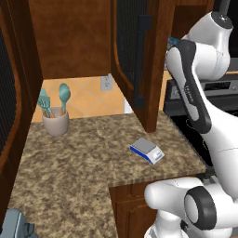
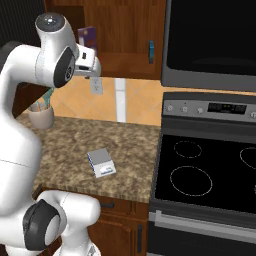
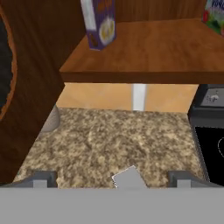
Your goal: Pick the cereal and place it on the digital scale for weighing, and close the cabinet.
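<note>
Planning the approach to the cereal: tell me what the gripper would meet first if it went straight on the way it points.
Probably the front edge of the cabinet shelf, which sits mid-line in the hand view. The gripper is open, and the cereal stands higher and to the left on that shelf. Depth is unclear.

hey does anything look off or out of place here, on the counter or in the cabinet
Nothing is spilled or damaged. The cabinet door hangs open over the counter, and the digital scale sits slightly askew to the counter's front edge. The cereal stands upright on the shelf.
</note>
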Robot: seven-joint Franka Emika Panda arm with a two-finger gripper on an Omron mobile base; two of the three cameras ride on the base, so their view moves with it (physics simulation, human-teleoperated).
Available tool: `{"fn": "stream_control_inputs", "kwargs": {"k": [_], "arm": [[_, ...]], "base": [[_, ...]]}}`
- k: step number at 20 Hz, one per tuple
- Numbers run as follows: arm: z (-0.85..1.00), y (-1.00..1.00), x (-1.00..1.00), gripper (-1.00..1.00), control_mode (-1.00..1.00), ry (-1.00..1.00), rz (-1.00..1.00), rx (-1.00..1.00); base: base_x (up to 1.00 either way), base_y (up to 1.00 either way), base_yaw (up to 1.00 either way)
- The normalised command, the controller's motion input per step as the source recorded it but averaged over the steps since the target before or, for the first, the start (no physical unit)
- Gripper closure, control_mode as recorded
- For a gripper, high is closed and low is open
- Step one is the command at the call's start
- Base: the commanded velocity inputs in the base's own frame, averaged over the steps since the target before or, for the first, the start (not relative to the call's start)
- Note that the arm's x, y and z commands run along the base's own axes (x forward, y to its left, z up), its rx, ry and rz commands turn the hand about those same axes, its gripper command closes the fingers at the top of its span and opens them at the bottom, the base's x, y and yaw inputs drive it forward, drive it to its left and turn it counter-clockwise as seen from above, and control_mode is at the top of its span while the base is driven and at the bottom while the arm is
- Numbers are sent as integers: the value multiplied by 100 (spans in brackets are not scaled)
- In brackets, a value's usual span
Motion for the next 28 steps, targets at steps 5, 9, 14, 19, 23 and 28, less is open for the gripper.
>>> {"fn": "stream_control_inputs", "kwargs": {"k": [5, 9, 14, 19, 23, 28], "arm": [[25, 0, 34, -100, -100, -29, 0, 0], [18, 0, 29, -100, -100, -20, 2, 2], [2, 2, 30, -100, -100, -4, 7, 2], [0, 0, 35, -100, -100, -5, 2, 0], [1, 0, 26, -100, -100, -2, 4, 0], [0, 0, 27, -100, -100, -1, 7, 6]], "base": [[0, 0, 0], [0, 0, 0], [0, 0, 0], [0, 0, 0], [0, 0, 0], [0, 0, 0]]}}
